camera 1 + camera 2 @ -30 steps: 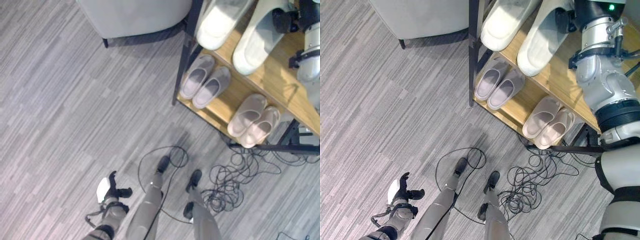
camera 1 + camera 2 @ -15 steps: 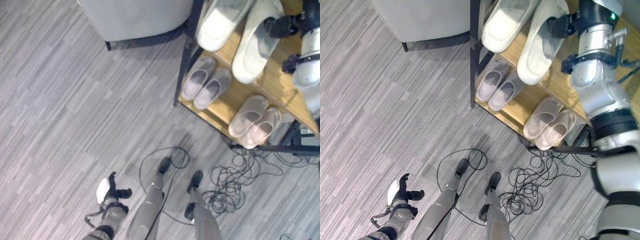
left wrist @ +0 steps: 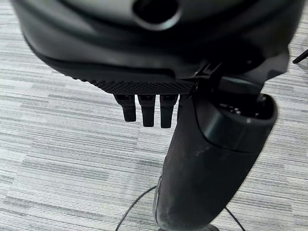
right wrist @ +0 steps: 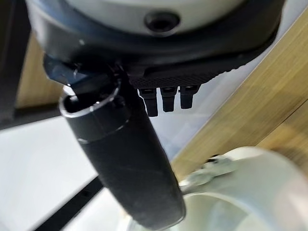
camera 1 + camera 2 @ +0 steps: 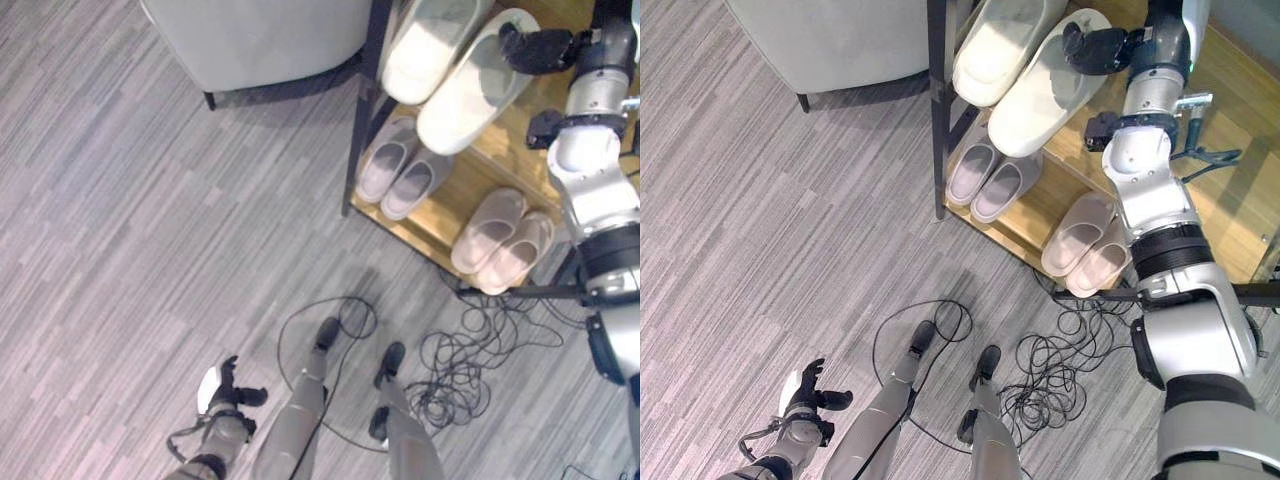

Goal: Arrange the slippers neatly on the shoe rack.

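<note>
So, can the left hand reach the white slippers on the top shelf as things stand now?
Probably not. The left hand hangs low over the floor, far from the shoe rack. The white slippers lie on the top shelf, where the right hand already is.

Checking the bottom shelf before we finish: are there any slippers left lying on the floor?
No. Both small pairs sit on the rack's lower shelf, and the large pair sits above.

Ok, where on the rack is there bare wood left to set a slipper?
Bare wood on the top shelf right of the white slippers and the right robot hand. The lower shelf is crowded: two pairs, with only a narrow gap between.
</note>
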Controlling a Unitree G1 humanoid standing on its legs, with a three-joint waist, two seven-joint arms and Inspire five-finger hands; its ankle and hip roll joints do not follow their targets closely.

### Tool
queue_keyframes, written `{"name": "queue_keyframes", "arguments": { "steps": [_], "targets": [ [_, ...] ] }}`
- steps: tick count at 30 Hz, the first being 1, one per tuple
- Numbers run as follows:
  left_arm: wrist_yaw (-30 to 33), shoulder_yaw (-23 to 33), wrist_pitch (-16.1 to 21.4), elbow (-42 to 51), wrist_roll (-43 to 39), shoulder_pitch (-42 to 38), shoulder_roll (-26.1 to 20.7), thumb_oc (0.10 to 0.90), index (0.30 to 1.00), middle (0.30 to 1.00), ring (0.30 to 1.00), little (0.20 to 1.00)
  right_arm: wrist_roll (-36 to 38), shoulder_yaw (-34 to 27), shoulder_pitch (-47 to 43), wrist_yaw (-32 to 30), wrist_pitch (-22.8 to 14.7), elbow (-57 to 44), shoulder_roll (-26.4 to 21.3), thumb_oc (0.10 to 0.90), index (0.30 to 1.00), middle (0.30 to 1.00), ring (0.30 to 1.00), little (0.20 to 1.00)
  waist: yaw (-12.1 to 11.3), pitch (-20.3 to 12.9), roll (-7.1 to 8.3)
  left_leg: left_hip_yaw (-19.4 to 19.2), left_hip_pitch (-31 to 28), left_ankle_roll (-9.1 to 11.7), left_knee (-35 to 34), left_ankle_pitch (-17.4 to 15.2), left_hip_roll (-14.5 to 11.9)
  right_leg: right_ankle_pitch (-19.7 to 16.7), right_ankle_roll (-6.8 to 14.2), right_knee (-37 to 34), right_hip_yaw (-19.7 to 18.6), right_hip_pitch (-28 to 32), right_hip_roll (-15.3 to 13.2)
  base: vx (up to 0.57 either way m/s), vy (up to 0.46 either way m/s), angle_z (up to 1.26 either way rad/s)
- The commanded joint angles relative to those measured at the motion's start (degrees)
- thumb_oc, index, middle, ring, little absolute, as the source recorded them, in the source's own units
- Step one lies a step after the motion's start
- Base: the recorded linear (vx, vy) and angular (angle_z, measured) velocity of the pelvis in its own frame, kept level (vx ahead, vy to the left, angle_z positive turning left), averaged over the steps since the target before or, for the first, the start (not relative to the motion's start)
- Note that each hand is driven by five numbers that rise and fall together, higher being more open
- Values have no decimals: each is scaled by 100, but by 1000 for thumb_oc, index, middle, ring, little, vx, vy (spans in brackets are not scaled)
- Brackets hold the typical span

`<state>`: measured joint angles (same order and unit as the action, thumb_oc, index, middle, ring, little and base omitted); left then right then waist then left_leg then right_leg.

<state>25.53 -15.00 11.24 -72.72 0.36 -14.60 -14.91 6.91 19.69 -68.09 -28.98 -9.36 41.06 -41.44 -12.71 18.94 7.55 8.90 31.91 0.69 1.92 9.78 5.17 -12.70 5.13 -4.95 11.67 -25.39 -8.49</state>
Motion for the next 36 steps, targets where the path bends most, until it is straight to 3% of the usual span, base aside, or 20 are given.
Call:
{"name": "queue_keyframes", "arguments": {
  "steps": [1, 10, 18, 21, 25, 29, 36],
  "targets": [
    [63, 17, -10, -286, 2, 169, -162, 800, 900, 900, 900, 900, 221, -310, -714, -268, -638, -578, -587, 800, 900, 900, 900, 900, 117, -160, -143, 306, -304, 120, -406, -228, 221, 544, 327, -5, 97, 860, 14, 0, 0, 0],
    [40, 89, 20, -197, 101, 204, -119, 800, 900, 900, 900, 900, 457, -1501, 633, -483, -1217, -1835, -428, 800, 900, 900, 900, 900, 137, -217, -155, 388, -362, 78, -362, -307, 280, 589, 325, 5, 150, 969, 10, 14, -1, 4],
    [98, 121, 22, -53, 287, 242, -73, 800, 900, 900, 900, 900, 79, -2195, 1918, -446, -1340, -2991, -121, 800, 900, 900, 900, 900, 170, -284, -142, 458, -404, 32, -277, -342, 332, 644, 308, 56, 211, 1072, -7, 1, 1, 3],
    [260, 266, 57, 167, 376, 349, -49, 800, 900, 900, 900, 900, 28, -2653, 3257, -194, -1512, -3991, 536, 800, 900, 900, 900, 900, 175, -319, -77, 553, -544, 23, -298, -344, 330, 683, 312, 105, 313, 1197, -15, 62, -42, 14],
    [232, 355, 40, 249, 512, 488, 11, 800, 900, 900, 900, 900, -65, -2633, 4399, 258, -1502, -4390, 1115, 800, 900, 900, 900, 900, 220, -436, 50, 567, -758, -6, -263, -473, 321, 735, 314, 182, 325, 1368, -9, 70, 5, 15],
    [170, 433, 54, 234, 530, 601, 23, 800, 900, 900, 900, 900, -233, -2538, 5063, 569, -1422, -4535, 1336, 800, 900, 900, 900, 900, 263, -539, 134, 571, -836, -54, -131, -551, 342, 772, 330, 279, 305, 1477, 2, 30, 16, 1],
    [139, 431, 115, 245, 568, 676, 12, 800, 900, 900, 900, 900, -380, -2406, 5166, 687, -1354, -4267, 1309, 800, 900, 900, 900, 900, 298, -542, 114, 505, -952, -105, 35, -706, 365, 864, 300, 441, 225, 1536, -6, 6, 10, -2]
  ]
}}
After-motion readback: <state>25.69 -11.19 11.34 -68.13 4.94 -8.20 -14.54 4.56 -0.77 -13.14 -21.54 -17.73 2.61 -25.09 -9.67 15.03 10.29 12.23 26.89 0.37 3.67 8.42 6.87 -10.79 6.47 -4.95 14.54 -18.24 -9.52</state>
